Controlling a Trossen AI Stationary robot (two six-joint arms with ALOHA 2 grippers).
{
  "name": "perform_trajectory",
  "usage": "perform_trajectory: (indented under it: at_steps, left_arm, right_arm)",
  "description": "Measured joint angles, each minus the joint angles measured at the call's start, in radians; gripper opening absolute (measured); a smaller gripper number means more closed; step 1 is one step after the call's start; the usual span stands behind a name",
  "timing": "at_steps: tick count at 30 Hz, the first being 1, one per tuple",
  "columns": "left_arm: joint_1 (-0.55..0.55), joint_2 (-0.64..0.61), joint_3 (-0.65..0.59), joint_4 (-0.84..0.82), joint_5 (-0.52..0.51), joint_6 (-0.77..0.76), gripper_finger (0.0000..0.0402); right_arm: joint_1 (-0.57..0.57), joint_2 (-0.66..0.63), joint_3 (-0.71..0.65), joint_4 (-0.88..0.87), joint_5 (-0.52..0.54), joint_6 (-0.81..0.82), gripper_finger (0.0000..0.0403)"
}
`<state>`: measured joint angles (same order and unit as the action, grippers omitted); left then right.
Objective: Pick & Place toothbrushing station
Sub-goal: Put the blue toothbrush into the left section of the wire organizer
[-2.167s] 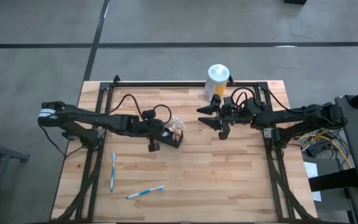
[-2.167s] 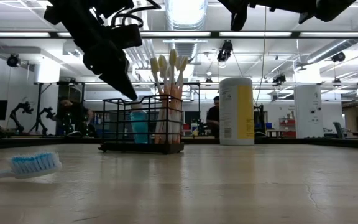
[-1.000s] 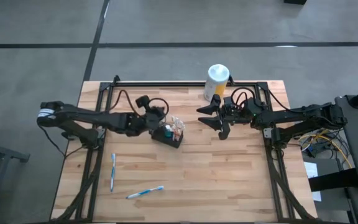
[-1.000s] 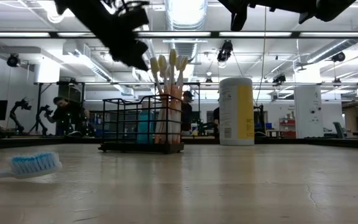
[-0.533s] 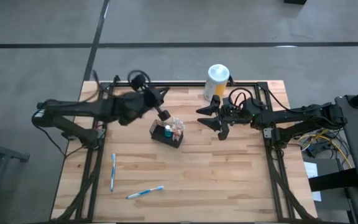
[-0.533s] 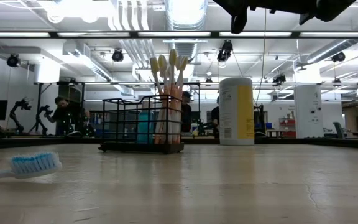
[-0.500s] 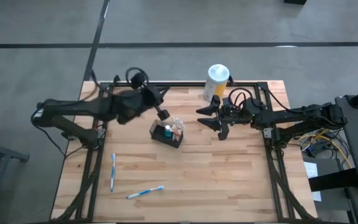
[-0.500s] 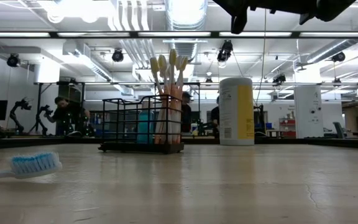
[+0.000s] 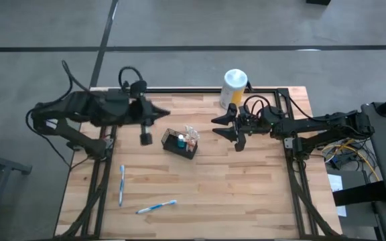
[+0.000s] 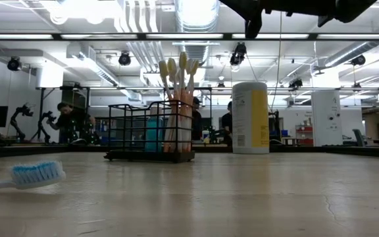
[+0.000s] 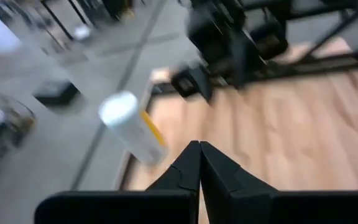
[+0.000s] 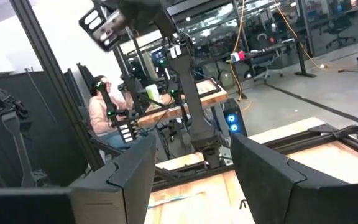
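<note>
on the pale wooden plank tabletop [image 9: 246, 194] the small black rectangular wire-mesh basket [image 9: 180, 143] sits a little toward eleven o'clock of the middle. it holds a bundle of pale wood-handled toothbrushes [image 10: 177, 99] standing upright and a small blue item [image 10: 150, 135] we cannot identify. we judge the brushes stand because the low walls are shorter than they are long, so they lean on the mesh.

our left pincer [image 9: 145, 138] hangs high above the table, toward the basket's eleven o'clock, apart from it and holding nothing; in its wrist view the two dark fingers [image 11: 194, 165] are pressed together, fully closed. we read that as an arm clear of the basket, with no grip on it.

our right pincer [image 9: 235, 127] waits at the basket's three o'clock, a little toward two, well apart from it, its fingers half open and empty. it is near the tall white-topped cylindrical canister with a yellow label [image 9: 232, 87], which stands at the tabletop's far edge near twelve o'clock.

two blue-and-white plastic toothbrushes lie loose toward seven o'clock: one toothbrush [image 9: 121, 185] lies nearly lengthwise, another toothbrush [image 9: 156, 207] lies slanted nearer the front edge. we judge these are left to collect, so the task looks part done. a person [image 12: 104, 102] is seated beyond the table in the right wrist view.
</note>
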<state>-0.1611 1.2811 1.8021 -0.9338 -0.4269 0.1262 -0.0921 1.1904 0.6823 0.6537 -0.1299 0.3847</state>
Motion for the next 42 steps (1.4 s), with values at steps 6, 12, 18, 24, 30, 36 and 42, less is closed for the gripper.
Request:
perform_trajectory:
  at_steps: [6,12,18,24,30,36,42]
  left_arm:
    - [-0.131,0.0,-0.078,-0.108,-0.049,-0.184,0.001]
    - [-0.271,-0.007,-0.248,-0.095,-0.315,-0.298,0.0011]
    - [-0.358,-0.069,-0.447,0.078,-0.393,-0.395,0.0012]
    - [-0.373,-0.169,-0.668,0.24,-0.264,-0.545,0.0012]
    - [-0.372,-0.264,-0.941,0.577,-0.142,-0.565,0.0012]
    - [-0.372,-0.326,-1.202,0.941,-0.077,-0.609,0.0012]
    - [-0.367,-0.346,-1.301,0.972,-0.089,-0.804,0.0005]
  right_arm:
    - [0.0,-0.063,0.0,-0.009,-0.006,-0.108,0.0203]
    - [0.0,-0.209,0.0,-0.091,-0.008,-0.172,0.0203]
    - [0.0,-0.359,0.0,-0.208,-0.008,-0.212,0.0203]
    - [0.0,-0.417,0.0,-0.239,-0.002,-0.211,0.0203]
    - [0.0,-0.41,0.0,-0.239,-0.001,-0.209,0.0203]
    - [0.0,-0.392,0.0,-0.24,-0.001,-0.209,0.0203]
    - [0.0,-0.357,0.0,-0.239,0.0,-0.209,0.0203]
